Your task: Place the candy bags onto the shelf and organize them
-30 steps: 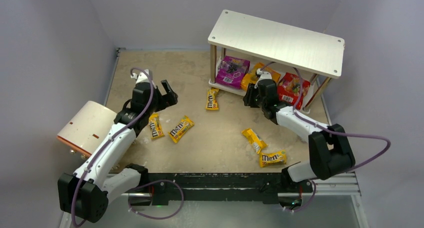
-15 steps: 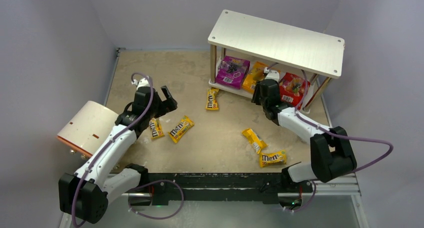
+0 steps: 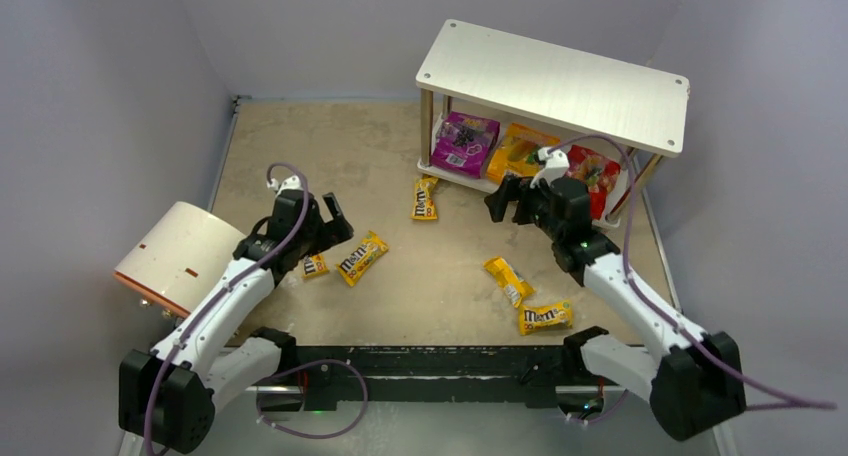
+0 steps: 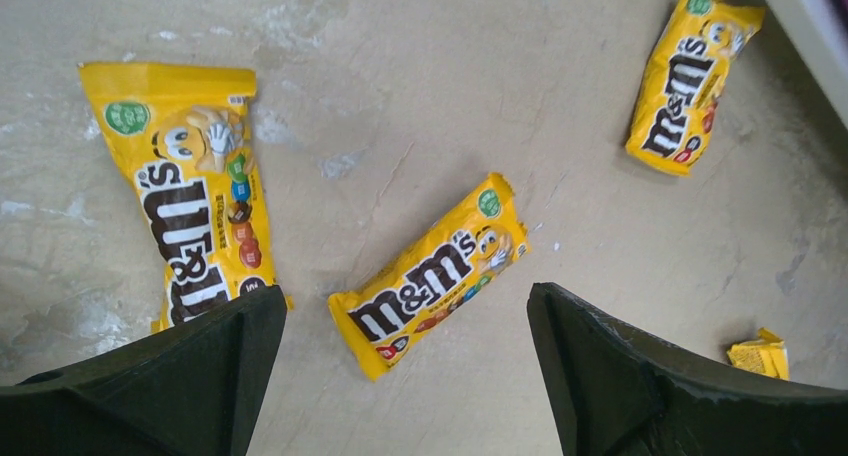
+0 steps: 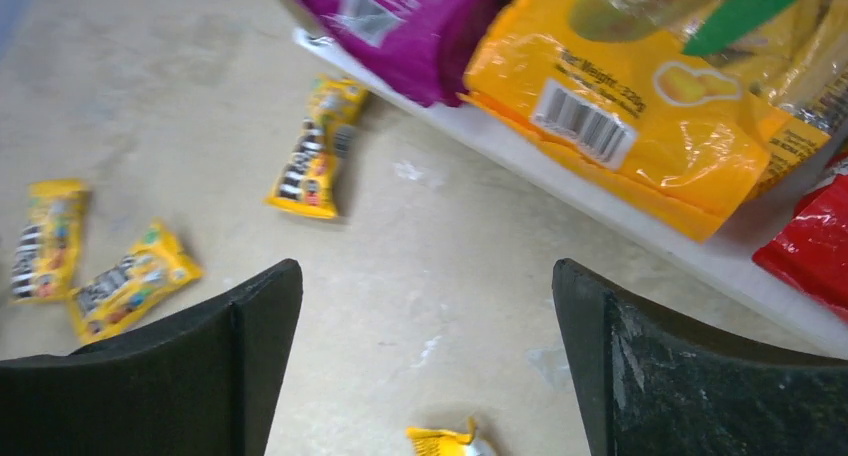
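- Two-tier shelf of pale boards on thin corner posts (image 3: pixel 555 81): you see it standing at the far right of the beige worktop (image 3: pixel 330 146). Its lower board carries the glossy purple pouch (image 3: pixel 464 143), the glossy orange pouch (image 3: pixel 517 148) and the glossy red pouch (image 3: pixel 598 176) side by side, faces up. The large bags therefore appear sorted.
- Right hand (image 5: pixel 425 266): the jaws are spread wide with nothing between them. It is poised just in front of the lower board's edge, facing the orange pouch, and looks free to fetch a packet.
- Left hand (image 4: pixel 400 296): the jaws are at full spread and empty, hanging over the worktop.
  - They straddle a narrow yellow M&M's packet (image 4: pixel 430 271) lying diagonally.
  - That stance needs a turn first for a pinch across the packet's short width.
- Second yellow packet (image 4: pixel 195 216): it lies just beside the first, its lower end hidden behind a finger in the left wrist view. Expect a closing jaw to brush it.
- Third yellow packet (image 3: pixel 425 198): it lies just beside the shelf's front left corner, on the worktop and not on the board.
- Fourth yellow packet (image 3: pixel 509 280) and fifth yellow packet (image 3: pixel 545 317): both lie near the right arm's base, well apart from the shelf.
- Judged progress: you have three pouches shelved and five packets still to lift.
- White-and-tan cylinder (image 3: pixel 175 256): it lies on its side at the left edge and plays no part in the task.
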Robot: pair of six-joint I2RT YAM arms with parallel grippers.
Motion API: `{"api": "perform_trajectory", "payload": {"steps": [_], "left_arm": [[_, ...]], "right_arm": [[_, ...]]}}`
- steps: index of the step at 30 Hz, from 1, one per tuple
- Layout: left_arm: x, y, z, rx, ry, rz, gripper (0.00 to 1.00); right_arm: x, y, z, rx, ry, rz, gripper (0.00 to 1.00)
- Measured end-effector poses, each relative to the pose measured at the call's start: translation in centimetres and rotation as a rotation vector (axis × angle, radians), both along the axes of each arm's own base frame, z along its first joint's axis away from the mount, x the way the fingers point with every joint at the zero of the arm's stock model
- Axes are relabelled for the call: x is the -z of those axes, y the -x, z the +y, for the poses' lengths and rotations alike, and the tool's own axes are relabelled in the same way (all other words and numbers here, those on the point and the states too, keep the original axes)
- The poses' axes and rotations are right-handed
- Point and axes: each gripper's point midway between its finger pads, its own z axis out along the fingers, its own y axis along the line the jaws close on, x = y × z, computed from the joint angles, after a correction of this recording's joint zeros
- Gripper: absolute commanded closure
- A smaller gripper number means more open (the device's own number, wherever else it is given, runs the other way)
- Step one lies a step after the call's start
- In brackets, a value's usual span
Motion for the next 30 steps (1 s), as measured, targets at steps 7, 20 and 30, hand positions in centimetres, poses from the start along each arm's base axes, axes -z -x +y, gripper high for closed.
{"api": "perform_trajectory", "payload": {"steps": [7,20,30], "left_arm": [[3.0,1.0,-1.4,0.076,0.044,0.067,0.10],[7.3,-0.7,-4.7,0.274,0.074,0.153,0.31],[8.4,-0.1,-5.6,0.333,0.103,0.168,0.66]], "right_arm": [[-2.6,4.4,1.2,-0.100,-0.183,-0.156,0.01],[-2.5,7.8,5.1,-0.393,-0.264,-0.161,0.02],[-1.6,7.8,6.2,-0.453,-0.275,-0.088,0.03]]}}
